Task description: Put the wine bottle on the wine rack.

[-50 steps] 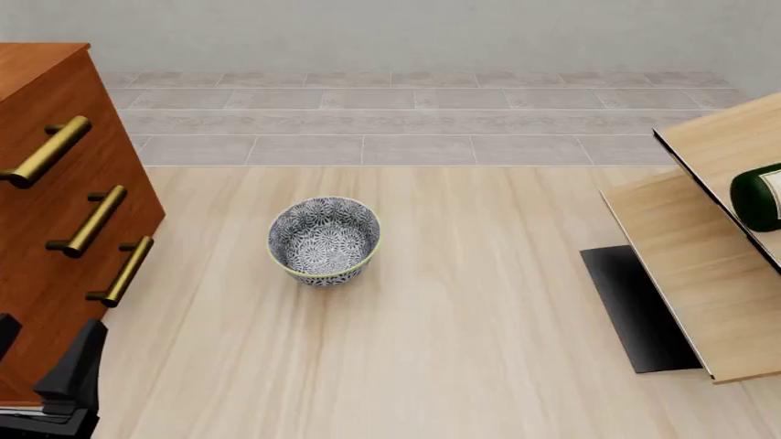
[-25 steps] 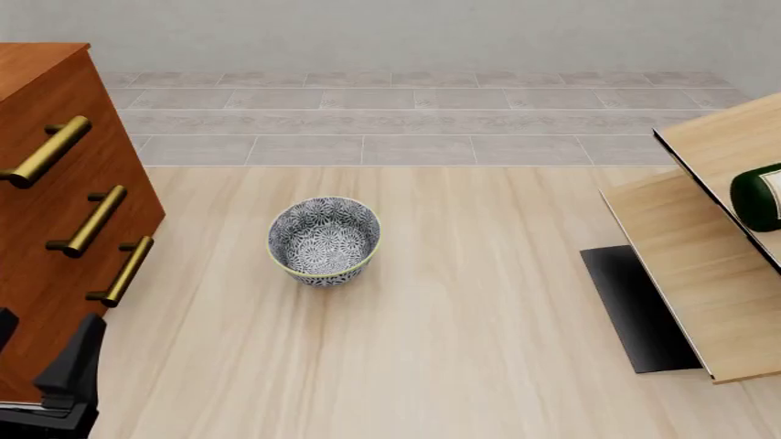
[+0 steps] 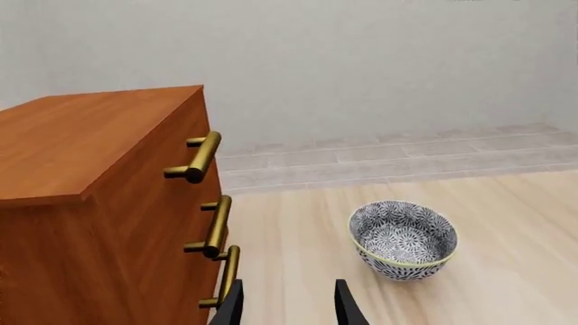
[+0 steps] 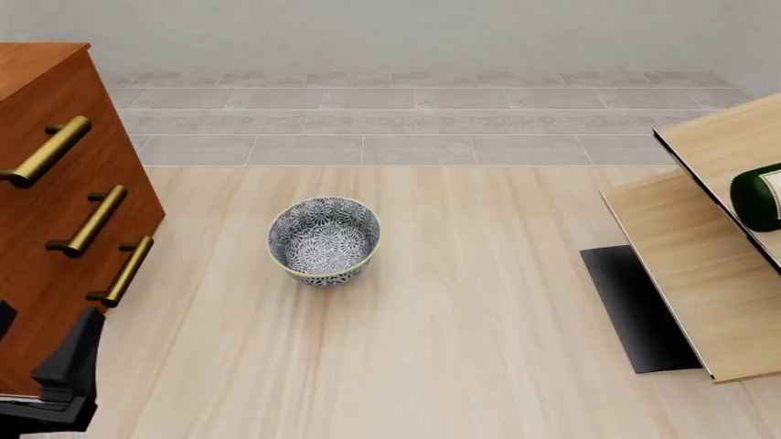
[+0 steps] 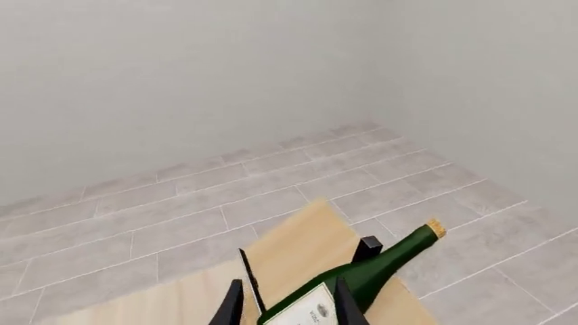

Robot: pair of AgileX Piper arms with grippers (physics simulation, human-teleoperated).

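The wine bottle (image 5: 380, 267), dark green with a tan cork (image 5: 436, 229) and a white label, lies on its side on the pale-wood wine rack (image 5: 298, 250). In the front view only its base (image 4: 759, 197) shows, at the right edge on the rack (image 4: 696, 265). My right gripper (image 5: 289, 290) is open just above the bottle's label end, with one finger on each side of it in the picture. It is out of the front view. My left gripper (image 4: 47, 334) is open and empty at the near left, beside the cabinet; it also shows in the left wrist view (image 3: 287, 305).
A reddish-brown cabinet (image 4: 49, 210) with brass handles stands at the left, close to my left gripper. A blue-white patterned bowl (image 4: 324, 240) sits mid-table and shows in the left wrist view (image 3: 403, 238). The rack's black base (image 4: 635, 306) lies at the right.
My left gripper has crept slightly forward along the cabinet. The bottle, rack and bowl have not moved.
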